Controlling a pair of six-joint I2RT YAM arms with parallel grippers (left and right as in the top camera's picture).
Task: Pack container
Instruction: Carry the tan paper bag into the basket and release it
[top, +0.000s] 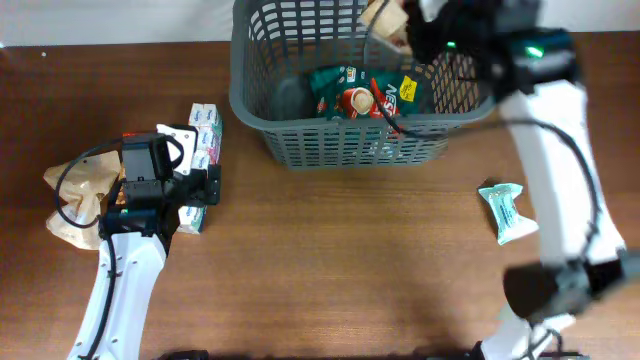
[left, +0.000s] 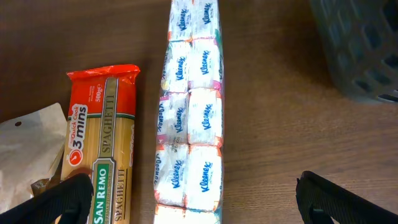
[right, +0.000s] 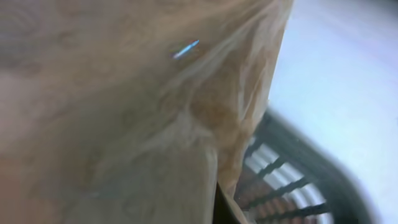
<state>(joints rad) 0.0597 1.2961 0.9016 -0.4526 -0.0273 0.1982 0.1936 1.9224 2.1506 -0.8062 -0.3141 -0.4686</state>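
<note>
Two grips: right gripper (top: 408, 32) clenched on brown bag (top: 384, 15) over container's (top: 350, 148) far right; lower, release next. Left gripper (left: 199, 202) agape above tissue pack (left: 189, 124).

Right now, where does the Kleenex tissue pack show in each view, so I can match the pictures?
Overhead: the Kleenex pack lies on the left side, left of the container.
Left wrist: the Kleenex pack runs top to bottom through the middle, right of the spaghetti packet.
Right wrist: not in it; a brown bag fills most of the picture.
Shared landmark: the container, top centre overhead, top right corner at the left wrist, lower right at the right wrist.
</note>
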